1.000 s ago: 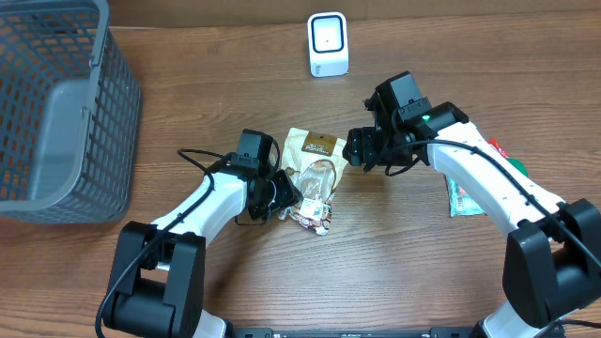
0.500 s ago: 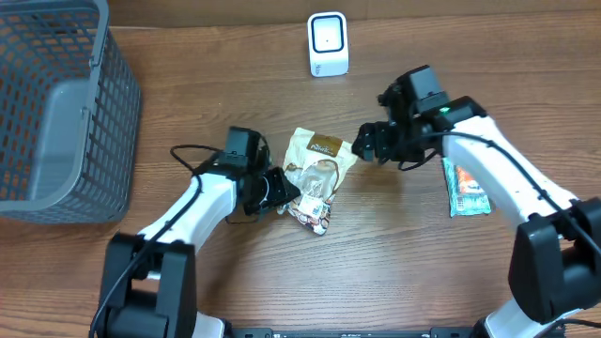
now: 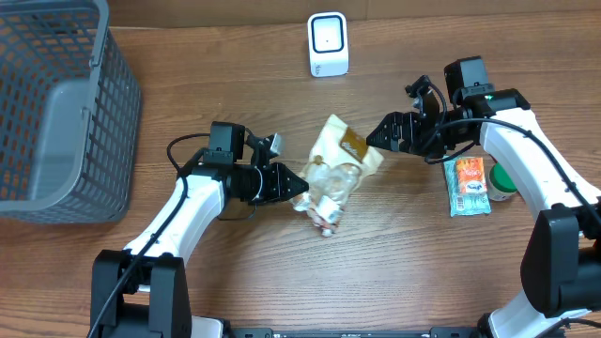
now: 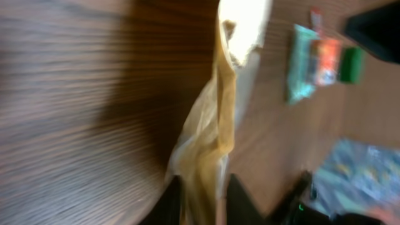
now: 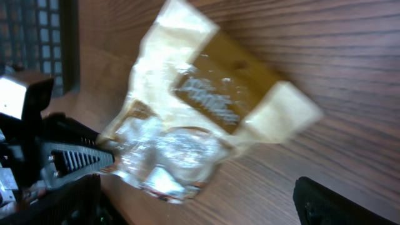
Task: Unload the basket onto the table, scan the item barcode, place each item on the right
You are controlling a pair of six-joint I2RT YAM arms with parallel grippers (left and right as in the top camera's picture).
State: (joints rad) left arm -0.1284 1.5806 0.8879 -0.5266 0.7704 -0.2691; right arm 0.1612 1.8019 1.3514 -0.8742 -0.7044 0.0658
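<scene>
Both wrist views were motion-blurred, so the print on the pouch (image 4: 215,125) was unreadable. Its lower end ran off the frame bottom inside the left gripper (image 4: 203,203). Both right fingers (image 5: 337,200) showed, corner-cropped. The basket (image 3: 56,103) was cut off left and top. A green item (image 3: 504,183) sat half-hidden behind the right arm (image 3: 526,141).

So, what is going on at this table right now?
The left gripper holds a beige snack bag by its lower end, near the middle of the table. The right gripper is open beside the bag's upper corner and grips nothing. The white scanner stands at the far edge, and the bag is not yet in front of it. A grey basket sits on the left, a teal packet on the right.
</scene>
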